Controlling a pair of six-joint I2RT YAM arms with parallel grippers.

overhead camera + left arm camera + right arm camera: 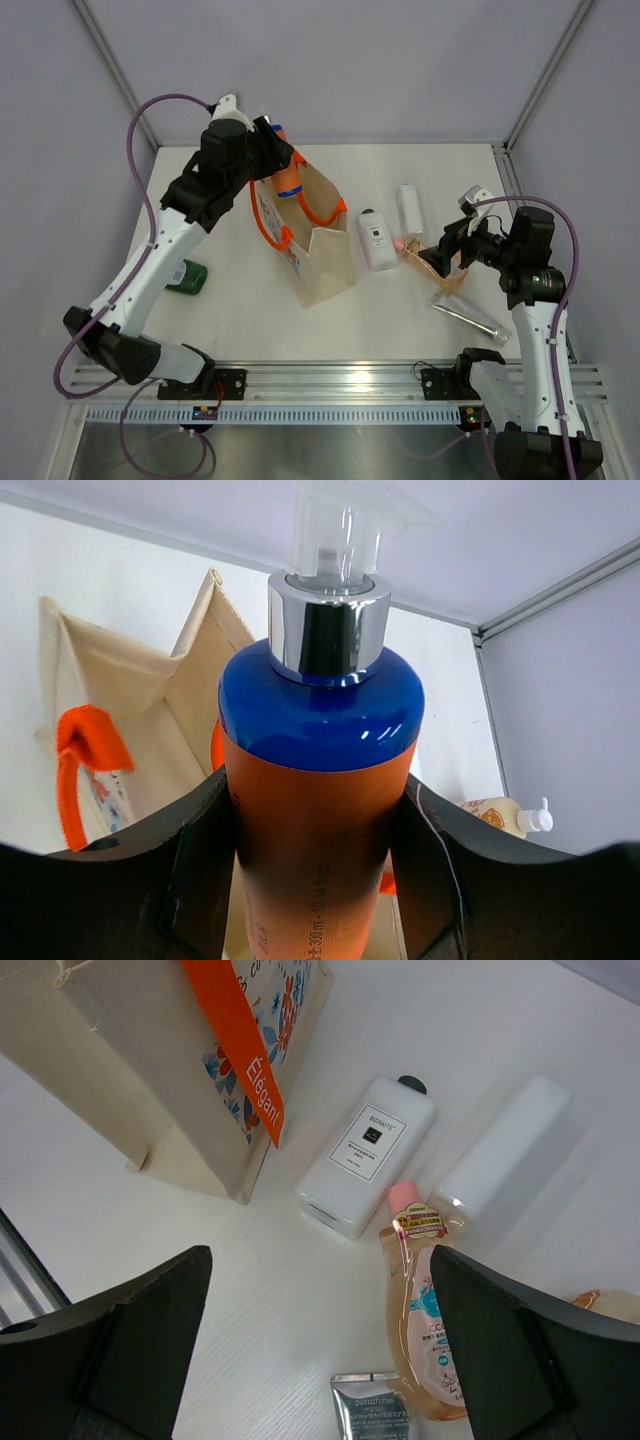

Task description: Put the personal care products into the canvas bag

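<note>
1. Left gripper [318,825] is clenched on the orange bottle [288,178], held at the open mouth of the canvas bag [322,265]; not yet released.
2. Right gripper [320,1260] is spread and empty above the pink bottle [425,1330].
3. Still outside the bag: white flat bottle [365,1155], white cylinder [500,1150], beige bottle [495,813], silver tube [370,1415], green item [187,277].
4. Bag interior is partly hidden; nothing seen inside.
</note>
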